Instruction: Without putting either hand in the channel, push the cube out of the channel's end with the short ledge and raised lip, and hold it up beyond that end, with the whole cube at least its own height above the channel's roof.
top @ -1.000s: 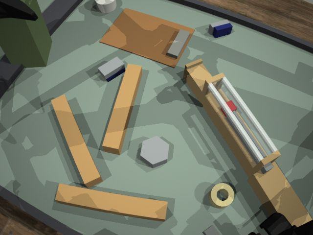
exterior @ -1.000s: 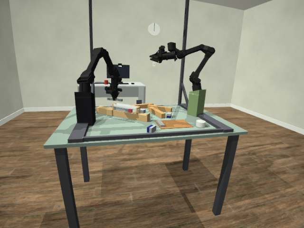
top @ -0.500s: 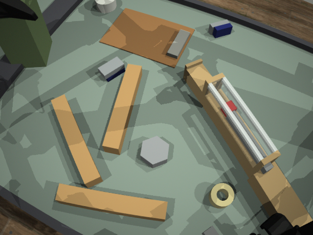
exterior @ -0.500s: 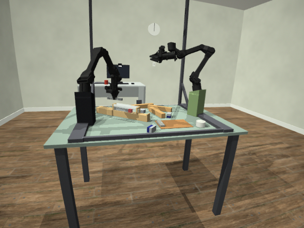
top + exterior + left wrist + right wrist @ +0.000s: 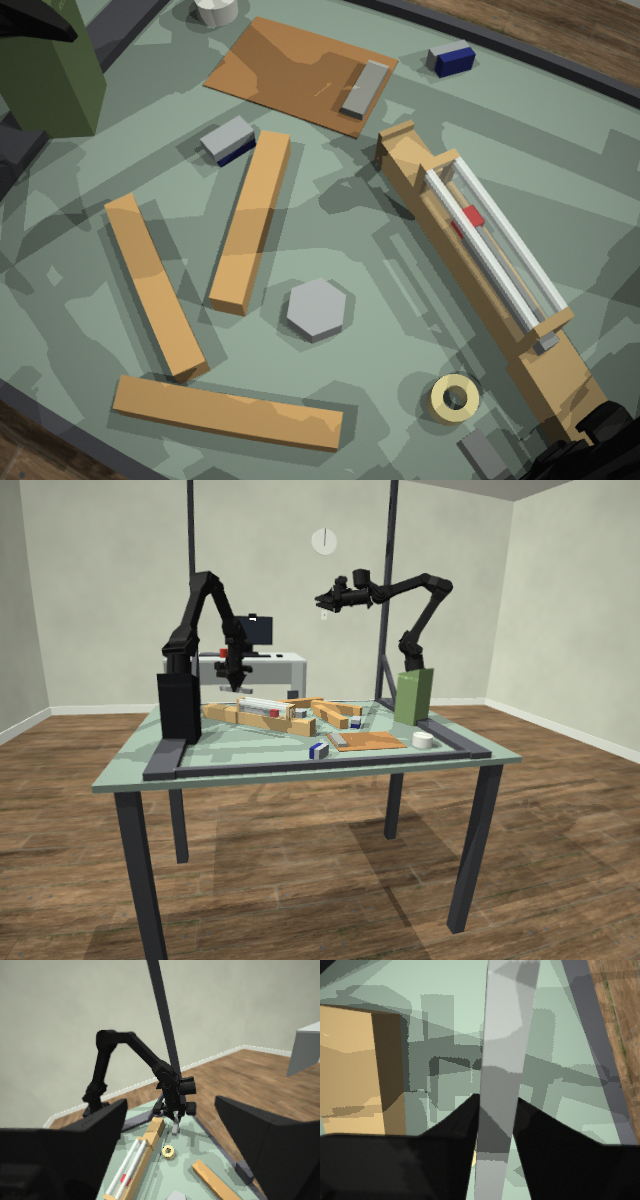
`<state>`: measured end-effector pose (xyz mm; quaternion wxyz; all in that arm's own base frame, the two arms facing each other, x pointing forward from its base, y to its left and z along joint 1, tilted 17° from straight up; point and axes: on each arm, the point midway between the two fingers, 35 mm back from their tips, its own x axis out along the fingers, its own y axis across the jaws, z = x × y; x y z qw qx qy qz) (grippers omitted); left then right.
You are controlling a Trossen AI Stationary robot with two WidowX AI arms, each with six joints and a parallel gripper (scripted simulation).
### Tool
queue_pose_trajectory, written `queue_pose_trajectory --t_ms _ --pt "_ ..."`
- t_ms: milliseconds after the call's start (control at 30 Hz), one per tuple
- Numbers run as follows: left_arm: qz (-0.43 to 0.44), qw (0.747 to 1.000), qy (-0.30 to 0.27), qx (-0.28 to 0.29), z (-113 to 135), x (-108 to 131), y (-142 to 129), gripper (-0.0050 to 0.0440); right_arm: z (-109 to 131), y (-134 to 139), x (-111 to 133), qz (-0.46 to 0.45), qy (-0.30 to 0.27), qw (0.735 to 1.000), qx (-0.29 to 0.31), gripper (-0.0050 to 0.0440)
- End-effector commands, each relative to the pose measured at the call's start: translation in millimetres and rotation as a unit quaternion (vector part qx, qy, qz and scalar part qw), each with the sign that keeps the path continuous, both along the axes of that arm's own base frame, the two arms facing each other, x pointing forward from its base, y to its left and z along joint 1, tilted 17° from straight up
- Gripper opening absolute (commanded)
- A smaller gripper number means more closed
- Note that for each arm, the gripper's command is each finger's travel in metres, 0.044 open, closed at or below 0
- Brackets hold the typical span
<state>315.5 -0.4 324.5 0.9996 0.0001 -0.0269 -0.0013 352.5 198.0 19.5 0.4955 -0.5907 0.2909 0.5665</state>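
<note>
My right fingers (image 5: 521, 471) (image 5: 235, 689) grip a stiff bar (image 5: 481, 452) (image 5: 246, 690) (image 5: 175, 1129) (image 5: 505, 1050); my left fingers (image 5: 316, 601) gape. Pinch the light-looking cube (image 5: 472, 215) (image 5: 274, 713) (image 5: 124, 1178) sideways beyond eleven o'clock.

Channel (image 5: 449, 248) (image 5: 258, 718) looks like smooth, matt pale wood, roof bars (image 5: 511, 232) (image 5: 266, 704) more like white plastic. The bar (image 5: 507, 1050) between the right pincer's (image 5: 497, 1100) fingers looks like flat grey plastic or painted metal, can't tell which.

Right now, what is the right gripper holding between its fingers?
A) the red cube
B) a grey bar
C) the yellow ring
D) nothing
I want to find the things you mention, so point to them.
B: in the right wrist view, the fingers of the right gripper (image 5: 497, 1101) (image 5: 235, 688) are closed on the two sides of a grey bar (image 5: 504, 1045) (image 5: 245, 690).
</note>
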Motion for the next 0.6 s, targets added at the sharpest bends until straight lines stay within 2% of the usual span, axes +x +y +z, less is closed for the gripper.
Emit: queue_pose_trajectory --t_ms 0,133,567 --pt "0.001 1.0 -0.009 0.001 6.5 -1.6 0.2 0.04 13.0 -6.6 -15.3 -0.011 -0.025 1.0 0.015 0.0" --pt "0.001 1.0 -0.009 0.001 6.5 -1.6 0.2 0.04 10.1 -10.2 -23.3 -0.014 -0.024 0.999 0.015 0.0" --pt "0.001 1.0 -0.009 0.001 6.5 -1.6 0.2 0.04 -11.4 -36.1 -78.2 -0.034 -0.02 0.999 0.02 0.0"
